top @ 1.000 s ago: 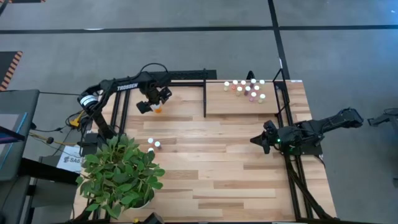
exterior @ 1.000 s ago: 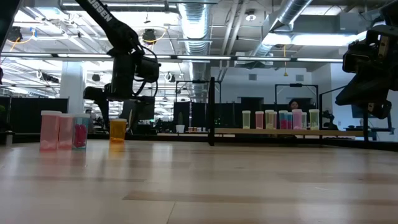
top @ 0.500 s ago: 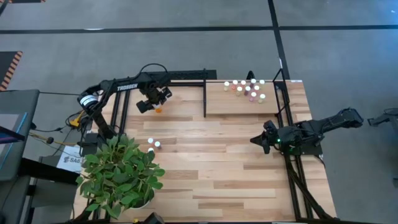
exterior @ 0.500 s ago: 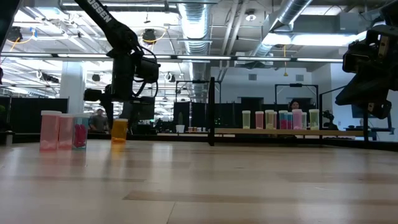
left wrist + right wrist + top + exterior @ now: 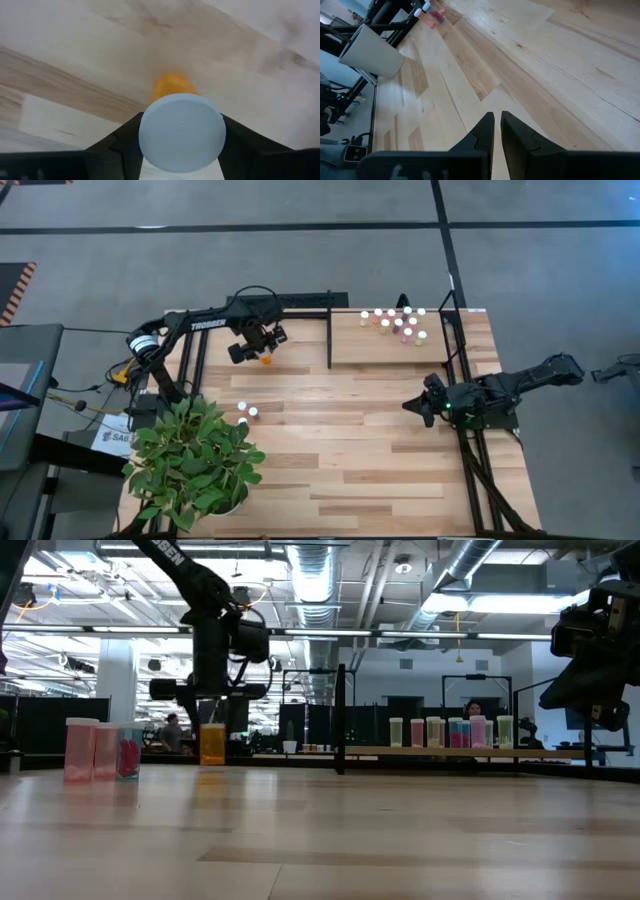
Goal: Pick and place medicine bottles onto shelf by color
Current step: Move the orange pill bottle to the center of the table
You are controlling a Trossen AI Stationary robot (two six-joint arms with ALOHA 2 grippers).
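Orange vial (image 5: 212,744) with white cap (image 5: 181,132): pinched between the left gripper (image 5: 258,350) fingers (image 5: 125,142), over the tabletop's (image 5: 360,450) back-left area, left of the shelf (image 5: 345,350). Low view doesn't show whether it touches the wood. Shelved vials (image 5: 398,323) cluster around the shelf's middle. Three vials (image 5: 247,411) near the plant (image 5: 195,460). Right gripper (image 5: 424,404) parked by the table's right edge, fingers (image 5: 484,131) pressed together, holding nothing.

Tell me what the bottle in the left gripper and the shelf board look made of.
Bottle: orange body looks like translucent plastic, since light glows through it in the low view; its white cap is matte, likely plastic. The left gripper is shut on it. Shelf: pale wood with faint grain, smooth finish, edged by thin black bars that look like metal.
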